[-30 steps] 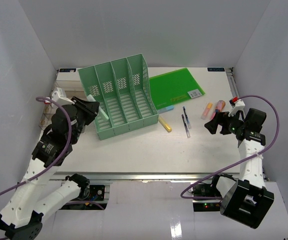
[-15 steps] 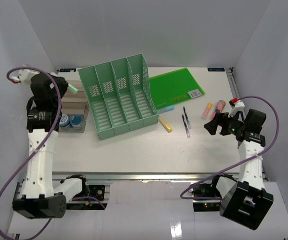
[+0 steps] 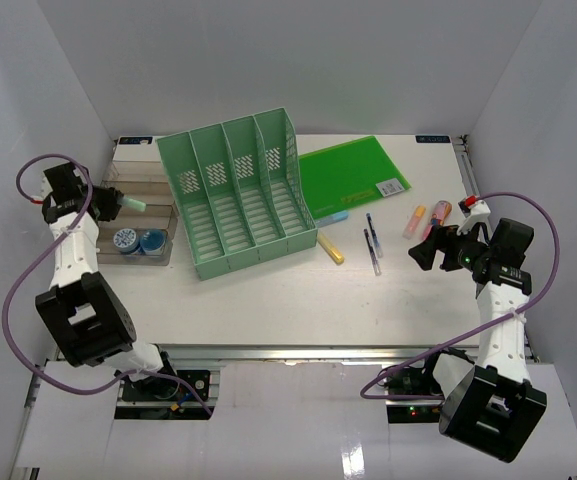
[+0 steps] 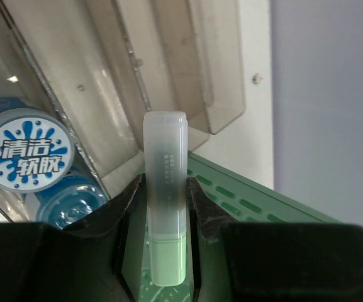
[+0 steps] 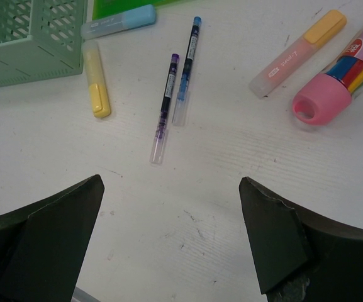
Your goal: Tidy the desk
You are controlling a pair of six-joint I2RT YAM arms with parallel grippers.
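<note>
Left wrist view shows our left gripper (image 3: 111, 201) clenched on a green highlighter (image 4: 164, 163), held above the clear tray (image 4: 200, 82) at the far left of the desk (image 3: 298, 300), presumably to drop it into a free compartment. Our right gripper (image 5: 170, 189) hangs released over bare desk to the right of two pens (image 5: 168, 107), which we judge to be the next things to sort.

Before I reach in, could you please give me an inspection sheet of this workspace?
Surface: white desk, items mostly on its far half.
Job's things: mint file rack; green folder right of it; clear tray at left holding two blue round tubs.
Clutter: yellow highlighter, blue highlighter, purple pen, blue pen, orange highlighter and pink-capped tube loose right of the rack.
Claws: left claw shut on green highlighter over the tray; right claw open, empty, over bare desk.
Cables: left purple cable and right purple cable loop wide off the arms.
Surroundings: white walls on three sides; nothing else seen.
</note>
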